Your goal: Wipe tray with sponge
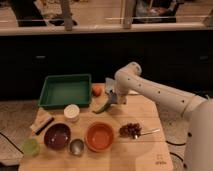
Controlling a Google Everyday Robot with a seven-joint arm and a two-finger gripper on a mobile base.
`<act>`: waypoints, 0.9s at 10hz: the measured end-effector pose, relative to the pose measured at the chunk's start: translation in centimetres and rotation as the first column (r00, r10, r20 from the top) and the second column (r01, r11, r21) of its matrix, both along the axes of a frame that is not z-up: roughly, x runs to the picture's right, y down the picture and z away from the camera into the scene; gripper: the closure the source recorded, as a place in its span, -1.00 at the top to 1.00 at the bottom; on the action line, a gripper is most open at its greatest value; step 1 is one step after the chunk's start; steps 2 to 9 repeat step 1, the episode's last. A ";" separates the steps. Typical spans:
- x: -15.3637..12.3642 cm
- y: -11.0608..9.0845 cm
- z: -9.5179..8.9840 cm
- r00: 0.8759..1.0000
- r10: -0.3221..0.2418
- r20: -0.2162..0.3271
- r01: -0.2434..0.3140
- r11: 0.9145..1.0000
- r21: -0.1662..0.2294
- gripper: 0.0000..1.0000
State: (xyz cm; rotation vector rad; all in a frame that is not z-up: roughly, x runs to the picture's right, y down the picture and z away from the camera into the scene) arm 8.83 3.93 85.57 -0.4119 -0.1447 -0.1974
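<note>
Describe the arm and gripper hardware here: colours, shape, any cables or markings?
The arm is white or pale grey, built of smooth rounded tubular links with a bulbous joint near the wrist. The gripper, right of the green tray and over the table, looks darker grey and more angular. No loose cables can be made out on either, but small dark dots run along the arm.

Green tray (pixel 65 92) sits at back left of the wooden table (pixel 145 150). Gripper (pixel 112 98) is low over the table just right of the tray, next to an orange fruit (pixel 97 90), green item (pixel 102 107) below it. Front row: orange bowl (pixel 99 136), dark purple bowl (pixel 57 136), small metal cup (pixel 76 147), white cup (pixel 72 113), green cup (pixel 30 146).
</note>
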 end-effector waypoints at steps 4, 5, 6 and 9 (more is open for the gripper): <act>-0.1 -0.6 -0.7 1.000 -0.004 -0.003 0.004 1.000 0.009 -1.00; -0.1 -0.6 -0.7 1.000 -0.004 -0.003 0.004 1.000 0.009 -1.00; -0.1 -0.6 -0.7 1.000 -0.004 -0.003 0.004 1.000 0.009 -1.00; -0.1 -0.6 -0.7 1.000 -0.004 -0.003 0.004 1.000 0.009 -1.00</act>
